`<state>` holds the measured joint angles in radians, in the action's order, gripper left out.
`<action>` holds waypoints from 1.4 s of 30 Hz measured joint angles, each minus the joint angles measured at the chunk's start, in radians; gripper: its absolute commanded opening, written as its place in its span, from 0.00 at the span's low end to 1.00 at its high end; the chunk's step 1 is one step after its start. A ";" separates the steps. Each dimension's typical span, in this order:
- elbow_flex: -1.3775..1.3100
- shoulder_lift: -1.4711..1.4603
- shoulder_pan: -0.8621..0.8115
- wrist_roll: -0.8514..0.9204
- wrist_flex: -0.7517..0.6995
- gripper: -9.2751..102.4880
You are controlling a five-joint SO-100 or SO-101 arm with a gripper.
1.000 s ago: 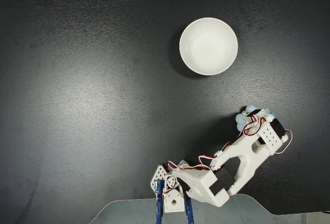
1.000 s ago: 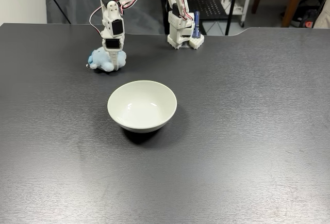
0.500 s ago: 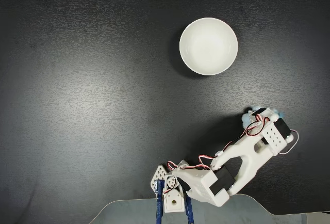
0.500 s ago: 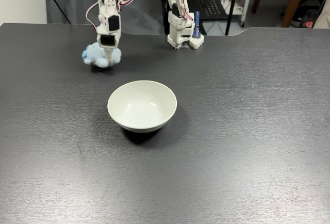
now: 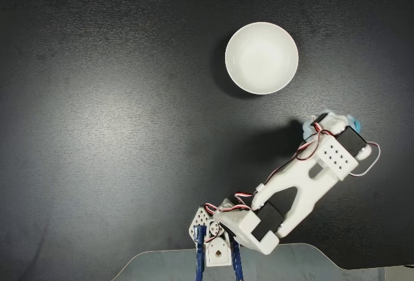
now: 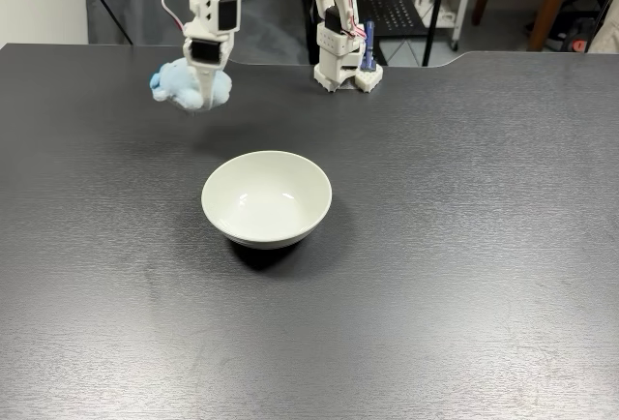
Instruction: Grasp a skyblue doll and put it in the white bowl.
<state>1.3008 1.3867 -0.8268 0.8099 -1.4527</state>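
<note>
The skyblue doll [image 6: 179, 85] hangs clear of the dark table, with my gripper [image 6: 200, 94] shut on it from above. Seen from above in a fixed view, only blue bits of the doll [image 5: 352, 123] peek out from under the white wrist, where the gripper [image 5: 326, 124] is mostly hidden. The white bowl [image 6: 267, 198] stands empty on the table, in front of and to the right of the doll in the other view. In the top-down fixed view the bowl [image 5: 261, 58] lies up and to the left of the gripper.
The arm's base [image 6: 340, 62] is clamped at the table's far edge, with a blue clamp beside it. Dark table [image 6: 435, 246] stretches wide around the bowl. Chair and table legs stand behind the far edge.
My gripper has lifted the doll off the table, and it now hangs higher. In the top-down view the wrist has shifted slightly up and right.
</note>
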 measured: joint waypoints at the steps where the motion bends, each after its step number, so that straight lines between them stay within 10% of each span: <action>1: -0.008 0.017 0.028 -0.005 -0.002 0.07; 17: -0.132 0.084 0.500 -0.222 -0.002 0.07; 42: -0.137 -0.121 0.515 -0.319 0.181 0.11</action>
<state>1.1643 1.2655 -0.3114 0.4909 -1.2717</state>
